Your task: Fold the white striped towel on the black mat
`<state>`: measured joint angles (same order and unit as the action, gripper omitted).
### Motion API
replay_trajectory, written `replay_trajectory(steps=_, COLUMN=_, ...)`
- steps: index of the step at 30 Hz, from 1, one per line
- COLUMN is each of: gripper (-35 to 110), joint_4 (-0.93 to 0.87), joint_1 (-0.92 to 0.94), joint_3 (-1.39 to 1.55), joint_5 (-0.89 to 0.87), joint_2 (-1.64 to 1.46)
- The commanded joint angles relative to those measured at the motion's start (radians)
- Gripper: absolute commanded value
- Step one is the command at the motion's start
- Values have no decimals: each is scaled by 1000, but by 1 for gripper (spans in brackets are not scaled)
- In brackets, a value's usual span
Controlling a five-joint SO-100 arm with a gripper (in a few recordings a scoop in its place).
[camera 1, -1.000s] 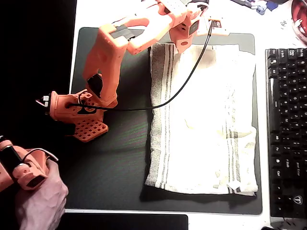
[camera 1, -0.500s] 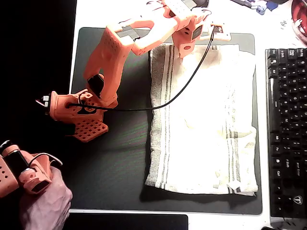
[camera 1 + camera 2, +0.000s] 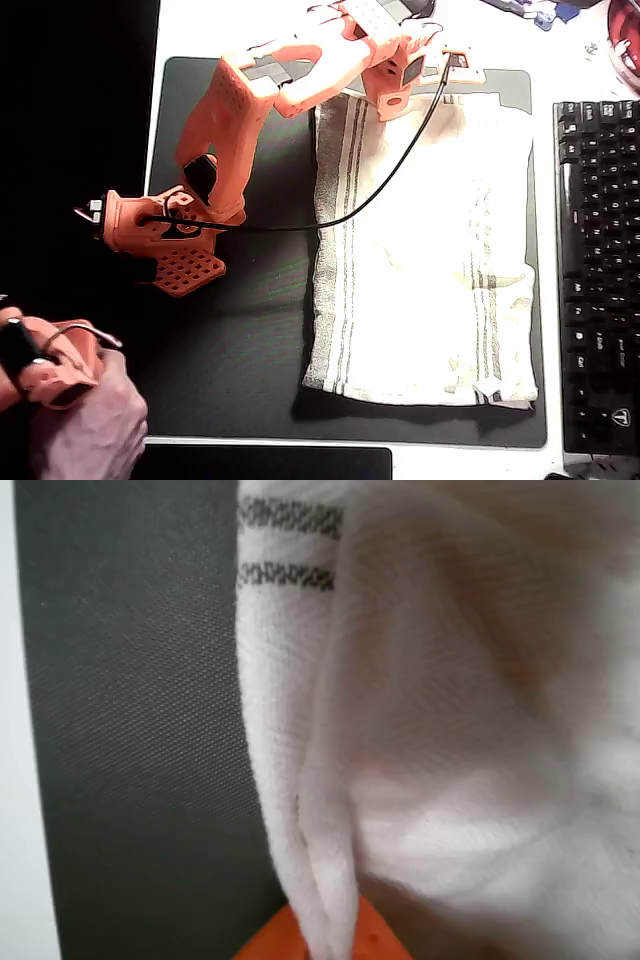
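Observation:
The white striped towel lies spread flat on the right half of the black mat. My orange arm reaches from its base at the mat's left to the towel's top edge. There my gripper sits just right of the left stripe group. In the wrist view the towel rises in a doubled fold from an orange fingertip. My gripper is shut on that edge, with the mat to the left.
A black keyboard lies along the mat's right side. The arm's base stands on the mat's left part, and its black cable crosses the towel's upper left. A glossy black pad lies below the mat. Small items sit top right.
The gripper has shifted slightly right and down at the towel's top edge. The towel lies much as before.

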<state>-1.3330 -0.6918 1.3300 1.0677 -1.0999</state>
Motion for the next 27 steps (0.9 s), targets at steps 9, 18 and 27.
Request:
replay_trajectory(steps=9, gripper=0, joint_4=-146, joint_1=-48, joint_3=9, joint_5=-28, joint_2=-322)
replay_trajectory(steps=18, gripper=0, joint_4=-272, joint_1=100, joint_3=-55, joint_5=6, joint_2=-426)
replay_trajectory(steps=27, gripper=0, joint_4=-387, joint_1=439, joint_3=-75, joint_5=126, joint_2=-561)
